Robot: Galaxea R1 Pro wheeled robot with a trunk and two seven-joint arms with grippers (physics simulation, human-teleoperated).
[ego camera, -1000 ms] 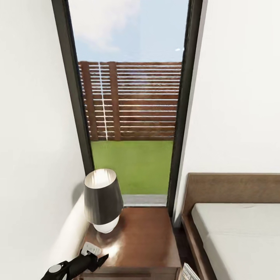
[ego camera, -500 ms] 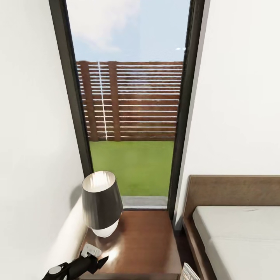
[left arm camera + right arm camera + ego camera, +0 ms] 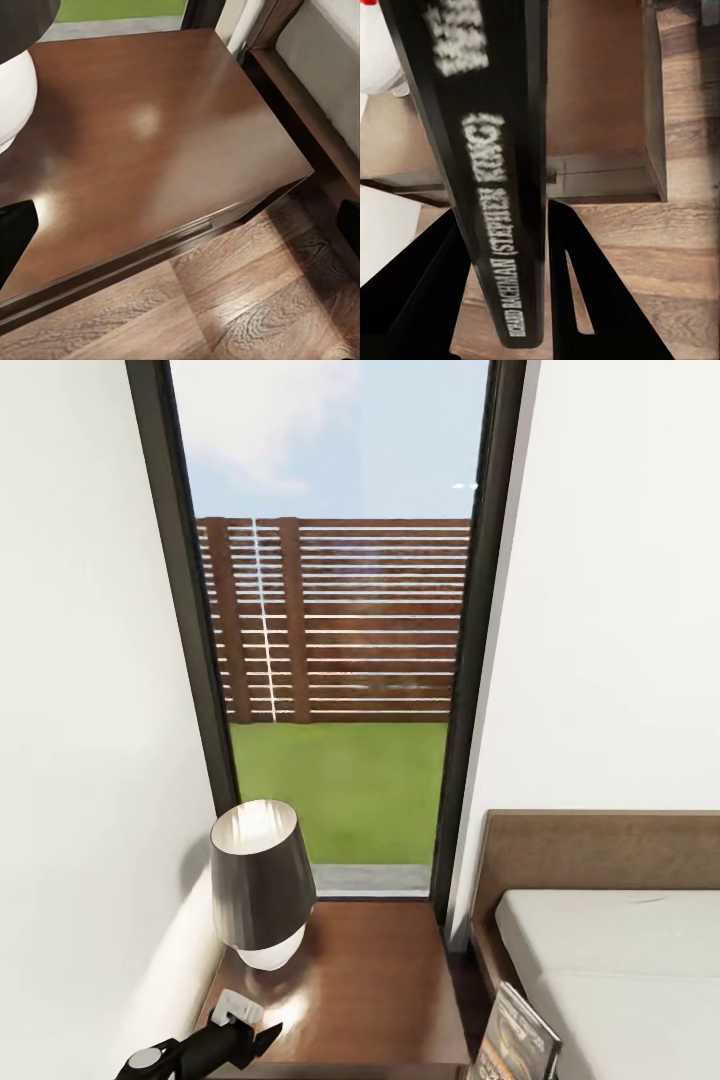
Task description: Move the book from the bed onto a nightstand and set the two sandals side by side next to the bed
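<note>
The book (image 3: 520, 1040), clamped between the right gripper (image 3: 544, 225) fingers, is now raised beside the nightstand (image 3: 370, 980)'s bed-side edge, ready for placing. The left gripper (image 3: 250, 1038) is seen over the front edge; its finger state cannot be told.

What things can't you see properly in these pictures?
- The book: in the head view the bottom edge cuts it off; in the right wrist view its spine lettering is partly blurred.
- The left gripper: the bottom edge of the head view crops its arm, and whether it is open is unclear.
- The nightstand: the lamp hides its back corner in the head view.
- The bed: cut off by the right edge.
</note>
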